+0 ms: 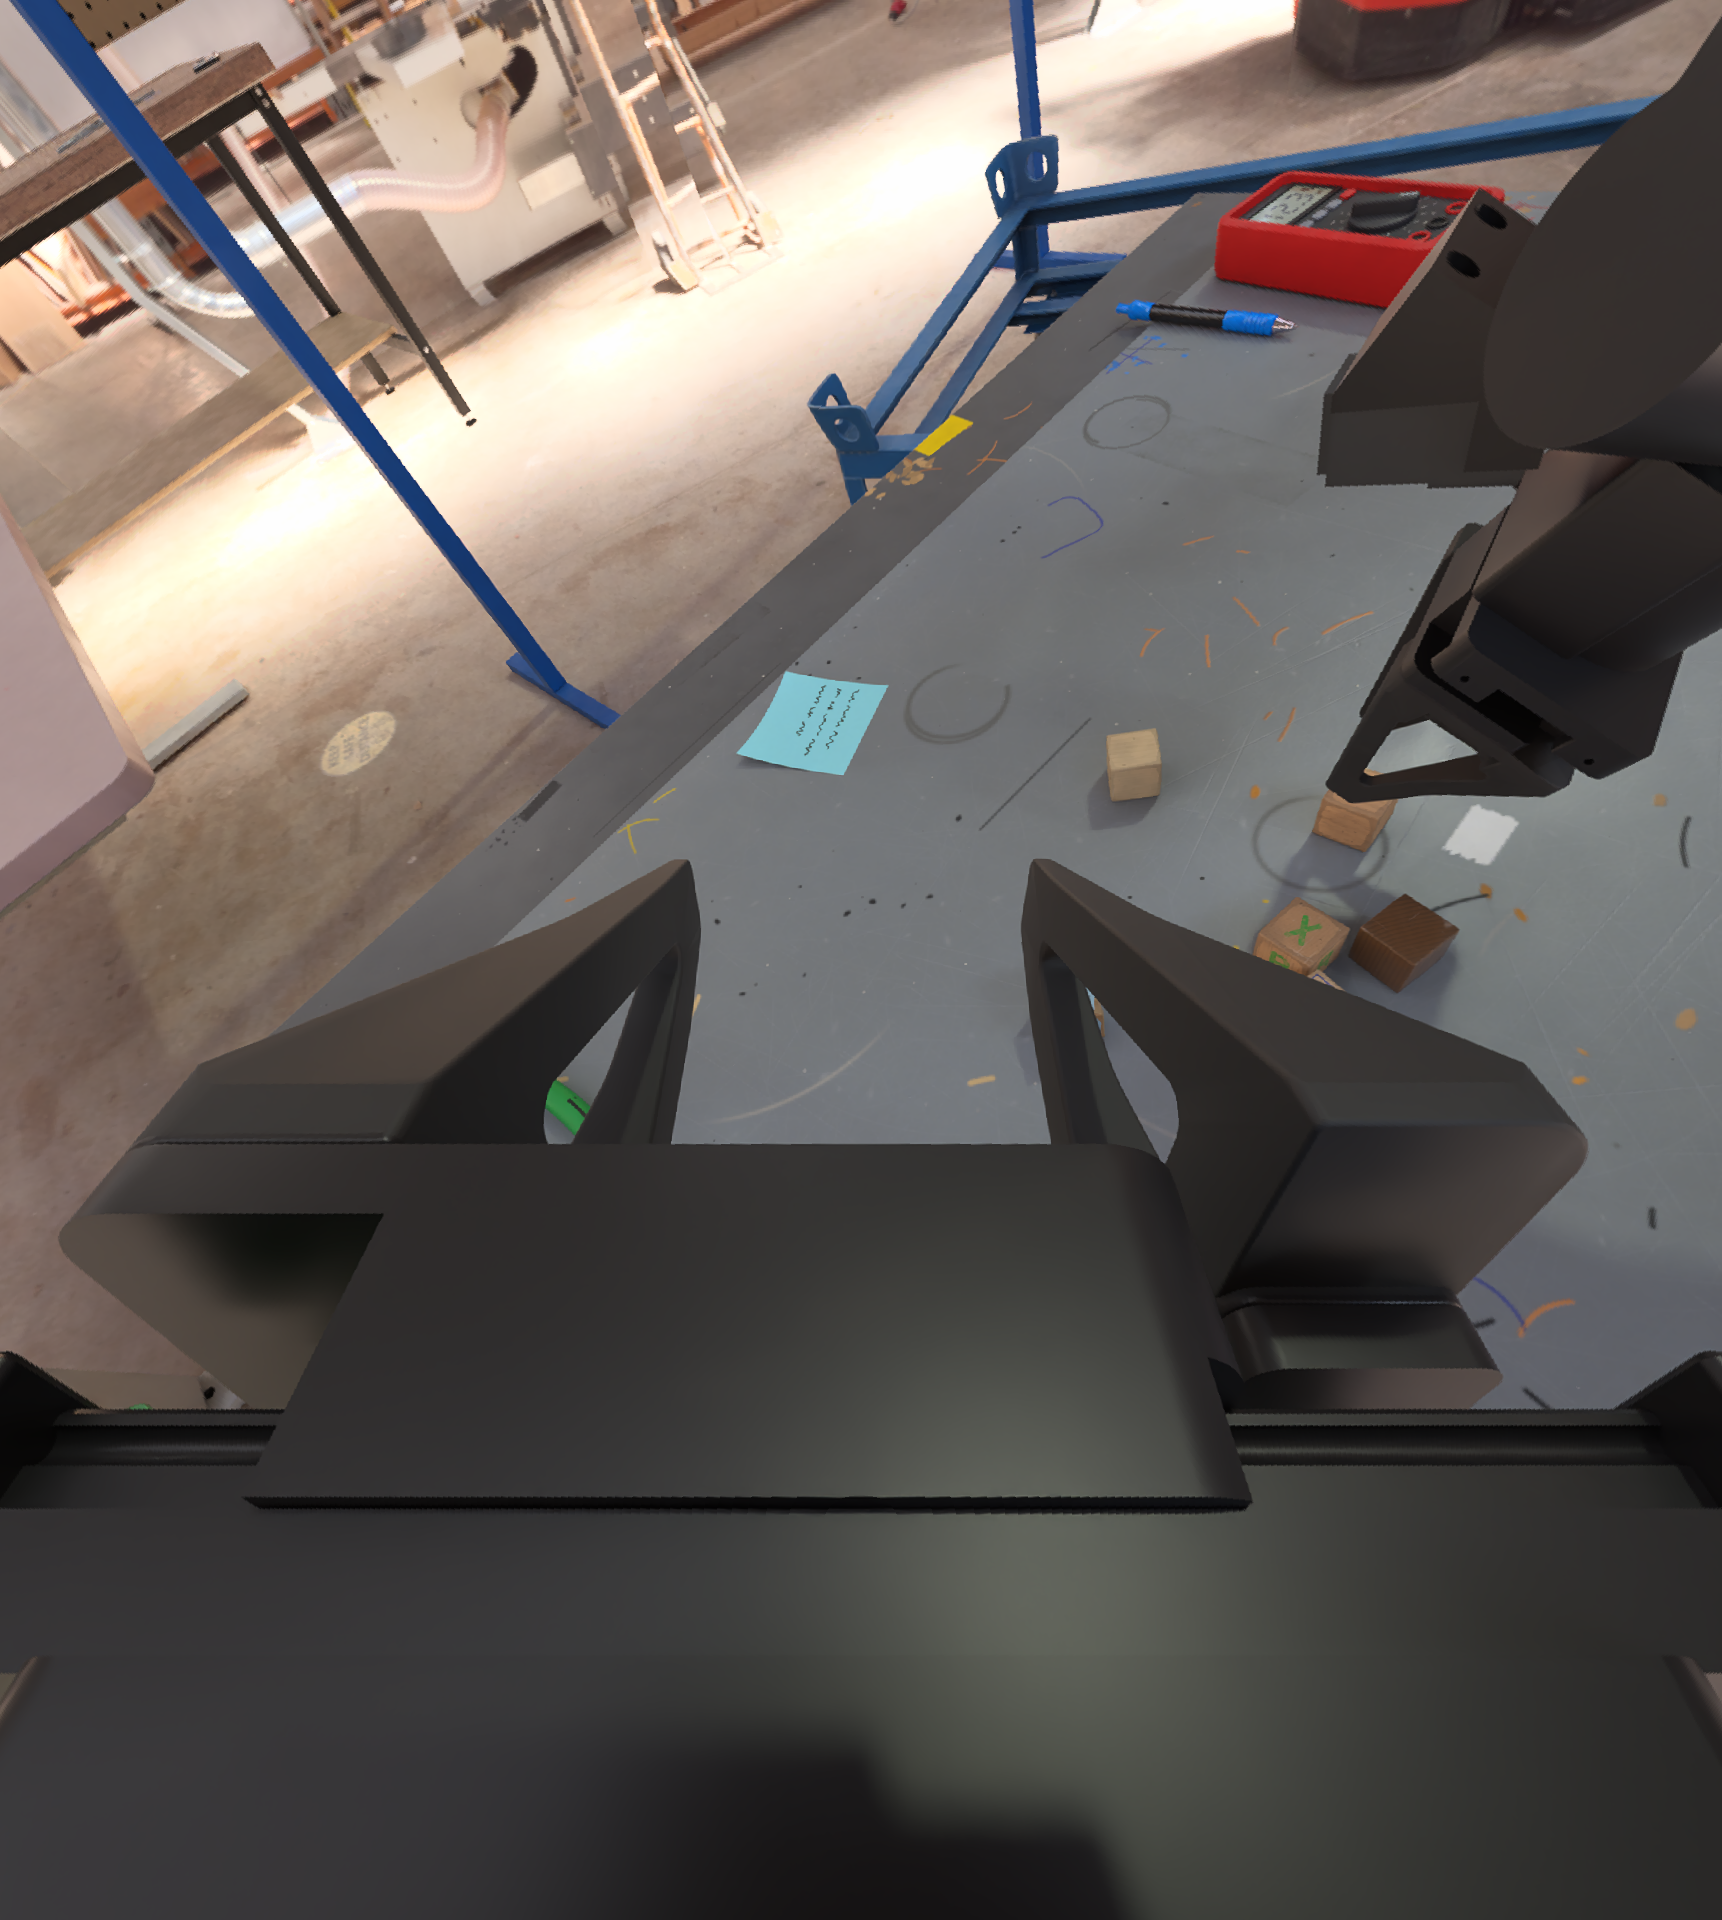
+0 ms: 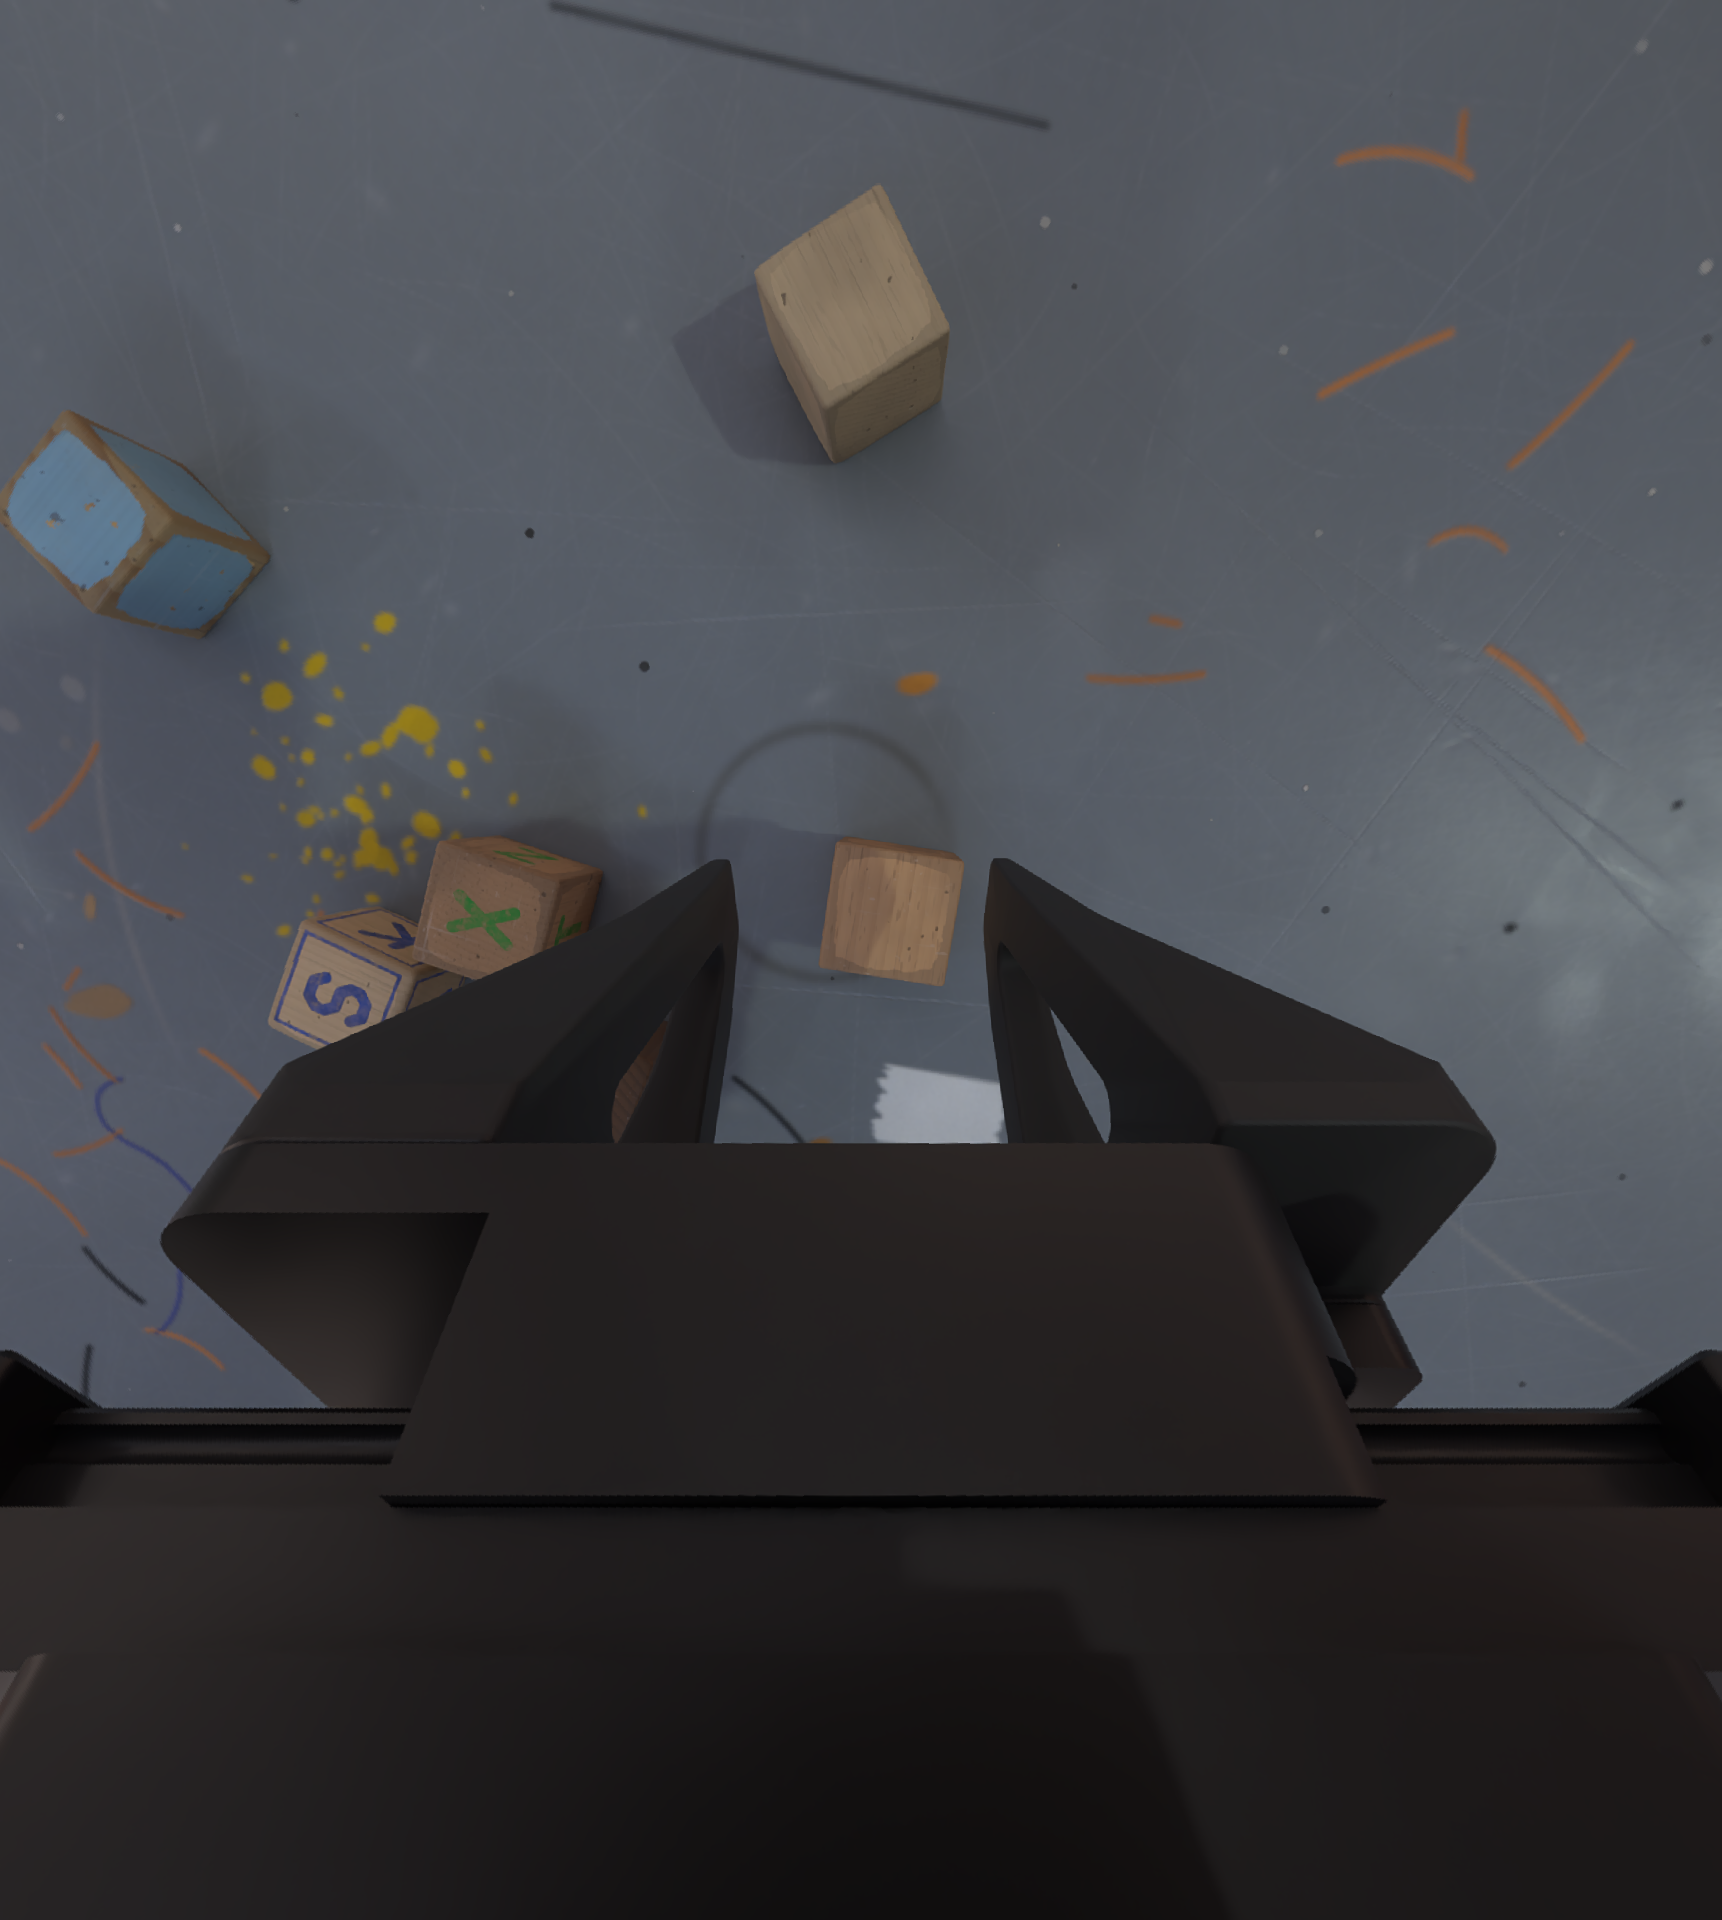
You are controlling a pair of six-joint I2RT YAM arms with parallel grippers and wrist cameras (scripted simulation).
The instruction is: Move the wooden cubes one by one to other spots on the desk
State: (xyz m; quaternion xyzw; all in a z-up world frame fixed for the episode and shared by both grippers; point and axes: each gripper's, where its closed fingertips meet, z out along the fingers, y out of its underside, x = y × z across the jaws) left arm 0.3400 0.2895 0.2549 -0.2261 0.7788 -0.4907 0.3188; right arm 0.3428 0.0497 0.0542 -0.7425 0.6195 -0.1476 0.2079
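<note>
My right gripper (image 2: 859, 883) is open, fingers pointing down at the grey desk (image 2: 1252, 935). A plain tan wooden cube (image 2: 893, 912) lies between its fingertips, nearer the right finger, with a gap on both sides. From the left wrist view, the right gripper (image 1: 1356, 788) hovers just above that cube (image 1: 1353, 823). A pale cube (image 2: 852, 322) stands farther ahead. A blue-painted cube (image 2: 130, 525), a green-letter cube (image 2: 504, 909) and a blue-letter cube (image 2: 343, 987) lie to the left. My left gripper (image 1: 862, 883) is open and empty above the desk.
A dark brown cube (image 1: 1402, 940) sits beside the green-letter cube (image 1: 1298, 935). A blue sticky note (image 1: 813, 722), a blue pen (image 1: 1205, 317) and a red multimeter (image 1: 1345, 234) lie toward the desk's far end. The desk edge (image 1: 691, 665) runs along the left.
</note>
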